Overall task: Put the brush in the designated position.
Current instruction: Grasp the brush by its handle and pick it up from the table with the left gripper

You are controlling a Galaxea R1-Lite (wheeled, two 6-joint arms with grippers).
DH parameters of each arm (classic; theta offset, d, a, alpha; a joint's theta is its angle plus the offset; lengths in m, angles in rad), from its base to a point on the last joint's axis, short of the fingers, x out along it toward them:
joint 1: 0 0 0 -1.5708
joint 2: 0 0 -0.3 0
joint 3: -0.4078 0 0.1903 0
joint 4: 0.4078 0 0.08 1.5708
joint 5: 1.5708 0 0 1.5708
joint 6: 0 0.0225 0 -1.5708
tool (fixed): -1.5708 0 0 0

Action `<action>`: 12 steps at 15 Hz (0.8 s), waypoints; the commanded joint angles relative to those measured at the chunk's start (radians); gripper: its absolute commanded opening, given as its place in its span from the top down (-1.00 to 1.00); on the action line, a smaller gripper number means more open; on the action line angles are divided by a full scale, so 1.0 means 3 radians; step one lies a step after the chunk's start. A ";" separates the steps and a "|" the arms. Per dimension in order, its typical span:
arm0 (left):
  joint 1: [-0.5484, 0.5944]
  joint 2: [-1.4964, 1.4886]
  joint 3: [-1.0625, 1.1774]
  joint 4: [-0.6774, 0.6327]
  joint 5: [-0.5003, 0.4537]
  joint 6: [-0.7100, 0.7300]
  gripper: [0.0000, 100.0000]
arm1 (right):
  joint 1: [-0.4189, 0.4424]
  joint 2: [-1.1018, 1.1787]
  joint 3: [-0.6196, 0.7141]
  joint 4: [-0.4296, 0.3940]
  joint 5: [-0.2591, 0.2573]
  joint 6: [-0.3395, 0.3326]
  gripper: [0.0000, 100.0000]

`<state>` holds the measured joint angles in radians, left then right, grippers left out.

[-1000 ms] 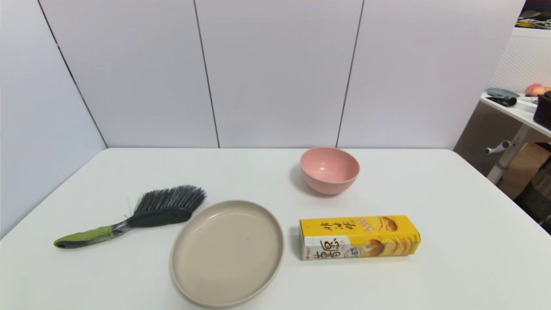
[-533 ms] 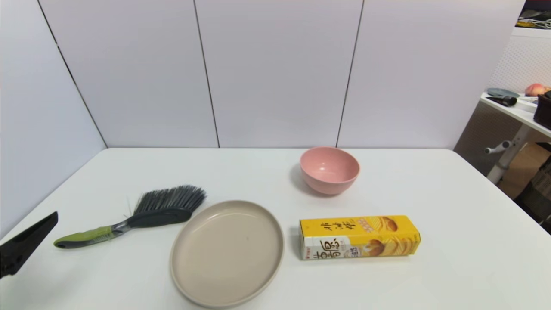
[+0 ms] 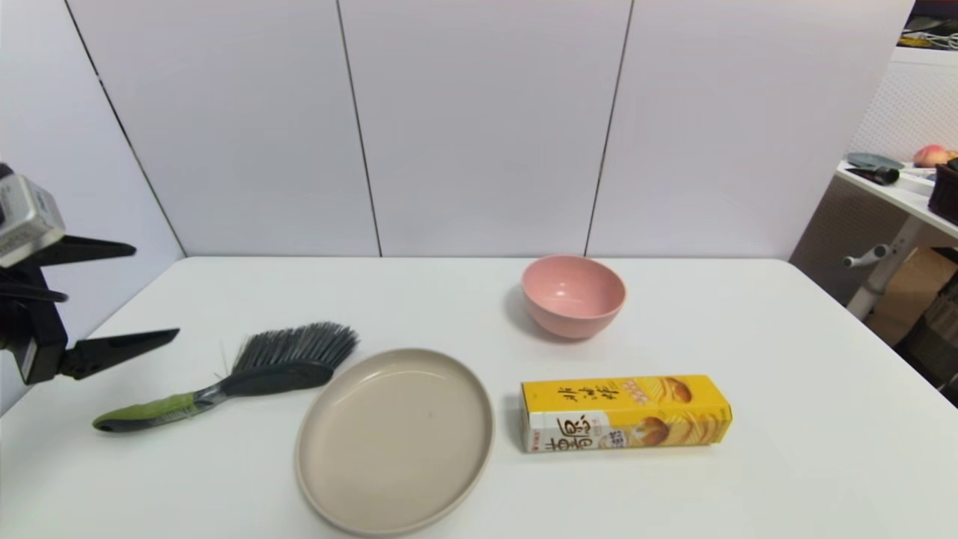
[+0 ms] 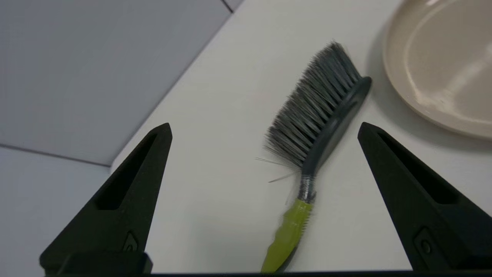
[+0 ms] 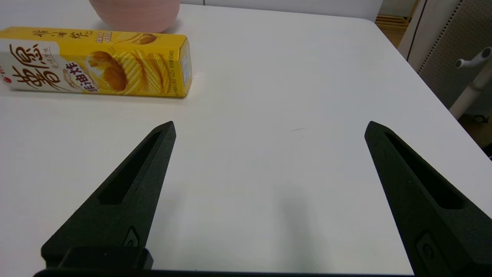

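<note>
Black two-fingered left gripper (image 3: 146, 292) hangs at the far left edge of the white table (image 3: 786, 464), above it, fingers spread wide and holding nothing. Just right of it and lower, the hand brush with fanned dark grey bristles, black head and lime-green handle (image 3: 224, 378) lies flat on the tabletop; not yet touched. Its long axis runs roughly left-right with a slight tilt, handle end toward the left gripper and nearer the robot, bristle head toward the round beige plate (image 3: 395, 438), close to the plate rim but apart from it. In the left wrist view the brush (image 4: 313, 154) sits between the open fingers, handle nearest the camera, so the left arm is clearly the nearer one and likely needs to drop and close across the handle or neck. Further right: pink bowl (image 3: 572, 294) at the back, yellow chip box (image 3: 625, 412) lying on its side in front of it. Right gripper (image 5: 269, 127) shows only in its own wrist view, parked over bare table right of the box, fingers wide apart, empty. Designated position has no marking, cannot tell where it is.
</note>
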<state>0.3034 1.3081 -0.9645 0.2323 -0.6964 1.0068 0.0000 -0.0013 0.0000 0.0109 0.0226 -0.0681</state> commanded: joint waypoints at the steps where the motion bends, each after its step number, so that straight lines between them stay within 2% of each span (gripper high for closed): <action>1: 0.0149 0.0922 -0.0257 0.1613 -0.0435 0.1425 -1.00 | 0.0000 0.0004 0.0005 0.0000 0.0002 -0.0003 -1.00; 4: 0.0124 0.1269 -0.0293 0.1711 -0.0440 0.1650 -1.00 | 0.0000 0.0004 0.0005 0.0000 0.0002 -0.0003 -1.00; 12: 0.0078 0.1806 -0.0697 0.1705 -0.0379 0.1609 -1.00 | 0.0000 0.0004 0.0005 0.0000 0.0002 -0.0003 -1.00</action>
<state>0.3289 1.7887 -1.1430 0.7409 -0.8143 1.4874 0.0000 -0.0013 0.0000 0.0109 0.0230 -0.0683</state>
